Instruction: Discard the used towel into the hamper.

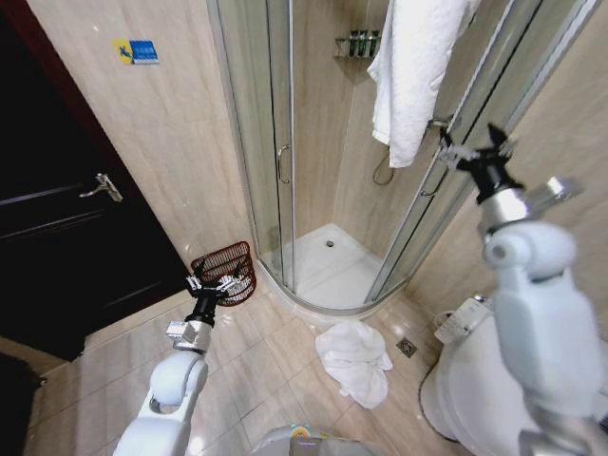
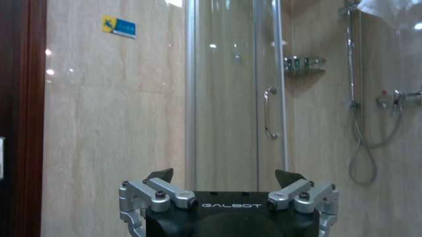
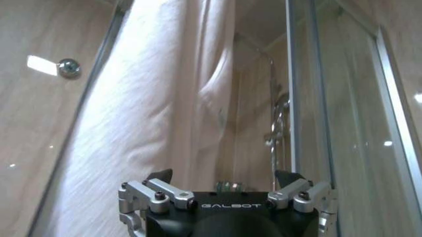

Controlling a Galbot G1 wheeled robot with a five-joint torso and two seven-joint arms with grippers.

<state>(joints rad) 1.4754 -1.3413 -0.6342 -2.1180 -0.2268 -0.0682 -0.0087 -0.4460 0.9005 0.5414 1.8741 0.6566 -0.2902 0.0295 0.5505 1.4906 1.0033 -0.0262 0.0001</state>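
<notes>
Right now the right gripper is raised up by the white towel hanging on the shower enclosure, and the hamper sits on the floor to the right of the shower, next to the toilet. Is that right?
Not quite. The right gripper is raised by the hanging towel, but the hamper sits on the floor to the left of the shower, against the tiled wall near the dark door, just beyond the left gripper. The head view shows this.

The head view looks forward and steeply down from high over the bathroom floor, with the left claw low near the hamper and the right claw raised beside the hanging white towel. The left wrist view looks level past its own claw at the tiled wall and the shower door ahead, some way off. The right wrist view looks up over its claw, very near the towel just ahead; all three share the shower enclosure.
</notes>
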